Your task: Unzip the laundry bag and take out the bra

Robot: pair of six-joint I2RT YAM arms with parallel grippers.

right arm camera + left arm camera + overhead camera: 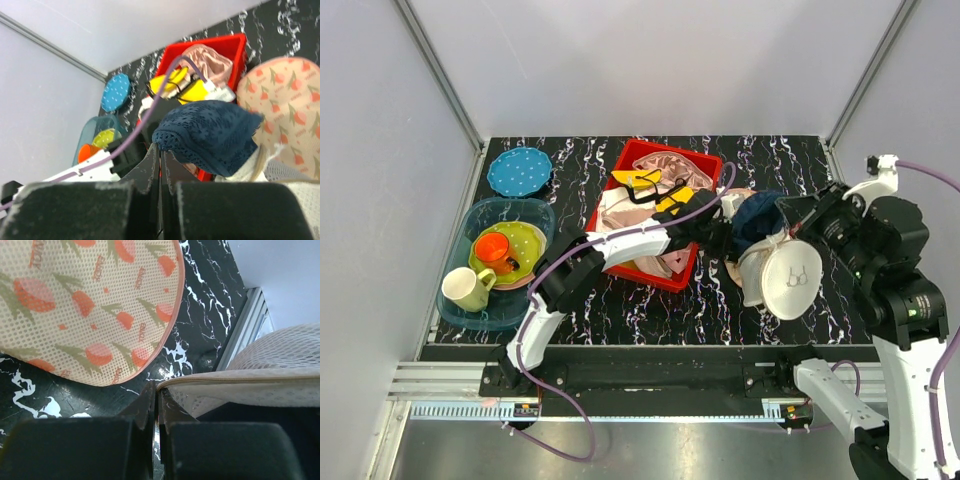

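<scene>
The laundry bag (782, 280) is a cream-white mesh pouch lying right of centre, its round flap turned up. The navy-blue bra (758, 215) bulges out of its top. My left gripper (156, 390) is shut on the bag's zip edge (240, 382); in the top view it (725, 228) sits at the bag's left side. My right gripper (161, 150) is shut on the lacy edge of the bra (210, 132) and holds it lifted above the bag's mesh (295, 185). In the top view the right gripper (788, 228) is just right of the bra.
A peach pad with orange flowers (90, 305) lies flat beside the bag. A red bin (705, 160) behind my left arm holds a pink satin bra (207, 60) and yellow-and-black items (650, 182). A blue tub (455, 300) of dishes and a blue dotted plate (518, 170) are at the left.
</scene>
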